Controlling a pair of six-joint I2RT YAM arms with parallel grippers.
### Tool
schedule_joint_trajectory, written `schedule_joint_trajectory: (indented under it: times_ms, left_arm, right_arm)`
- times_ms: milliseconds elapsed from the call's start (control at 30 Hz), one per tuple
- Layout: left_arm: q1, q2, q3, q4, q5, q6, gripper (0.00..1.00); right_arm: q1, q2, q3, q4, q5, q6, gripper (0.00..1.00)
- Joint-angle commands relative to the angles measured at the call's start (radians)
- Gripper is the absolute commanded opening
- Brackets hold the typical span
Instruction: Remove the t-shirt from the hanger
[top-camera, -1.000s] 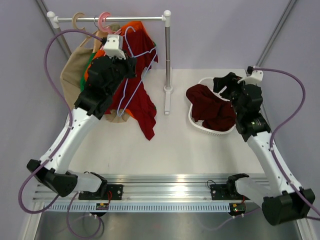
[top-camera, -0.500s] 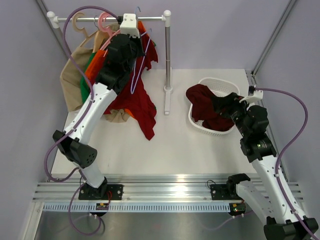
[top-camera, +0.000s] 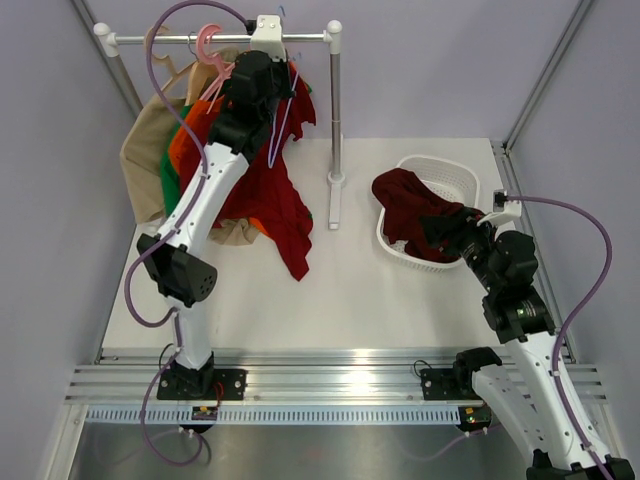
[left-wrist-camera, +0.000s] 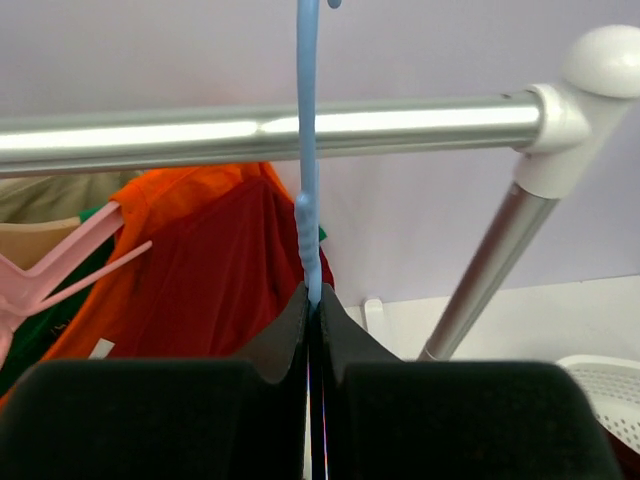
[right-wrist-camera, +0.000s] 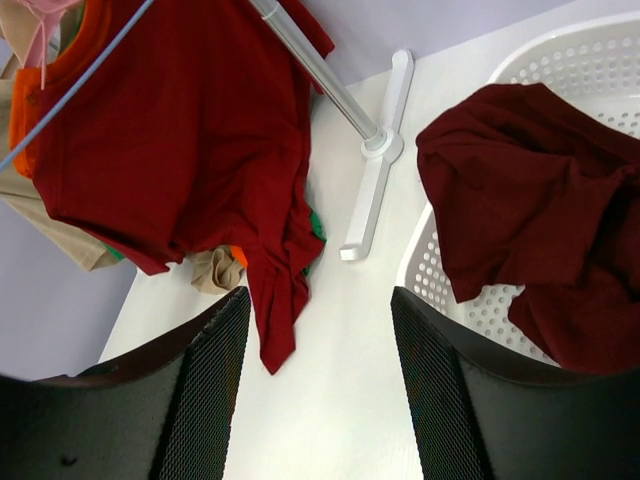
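One end effector (left-wrist-camera: 312, 302) — tight on hanger (left-wrist-camera: 307, 100)

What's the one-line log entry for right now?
left gripper: shut on wire hanger neck, up at clothes rail | right gripper: open, empty, near laundry basket | t-shirt: off hanger, in basket

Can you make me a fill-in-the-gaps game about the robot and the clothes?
1. The dark maroon t-shirt lies in the white ____.
2. The left claw is shut on the thin pale blue ____.
3. The right claw is open and holds ____.
4. The thick plastic hanger hooked over the metal rail is coloured ____.
Missing words: basket, hanger, nothing, pink.
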Motion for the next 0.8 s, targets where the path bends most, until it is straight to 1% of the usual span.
schedule_joint_trajectory:
  times_ms: [0, 167, 300, 400, 433, 467, 533, 567, 667, 767]
  left_arm:
    - [0.023, 0.03, 0.093, 0.027, 0.053, -0.019, 0.0]
    - [0.05, 0.067, 0.107, 0.023, 0.095, -0.045, 0.0]
    - [0.052, 0.074, 0.08, 0.024, 0.115, -0.053, 0.0]
    - [0.052, 0.077, 0.06, 0.026, 0.124, -0.059, 0.0]
    - [0.052, 0.079, 0.057, 0.026, 0.124, -0.061, 0.0]
    - [0.053, 0.077, 0.054, 0.026, 0.122, -0.062, 0.0]
    - [0.055, 0.073, 0.047, 0.027, 0.121, -0.065, 0.0]
    - [0.055, 0.07, 0.046, 0.026, 0.119, -0.065, 0.0]
    - [0.061, 0.07, 0.043, 0.027, 0.119, -0.067, 0.02]
    - [0.073, 0.076, 0.026, 0.026, 0.148, -0.079, 0.02]
  right_arm:
    - [0.002, -0.021, -0.012, -0.027, -0.026, 0.007, 0.65]
    - [0.002, -0.032, -0.007, -0.038, 0.002, -0.002, 0.65]
    - [0.002, -0.013, 0.005, -0.056, 0.045, -0.01, 0.67]
    - [0.002, 0.031, 0.042, -0.102, 0.17, -0.027, 0.74]
    - [0.002, 0.043, 0.056, -0.134, 0.252, -0.028, 0.77]
    - [0.002, 0.056, 0.08, -0.145, 0.287, -0.03, 0.85]
    - [0.003, 0.083, 0.09, -0.138, 0.374, -0.018, 0.91]
    - [0.002, 0.091, 0.087, -0.124, 0.39, -0.013, 0.93]
    - [0.002, 0.138, 0.097, -0.084, 0.391, 0.002, 0.93]
    - [0.002, 0.174, 0.105, -0.058, 0.385, 0.013, 0.93]
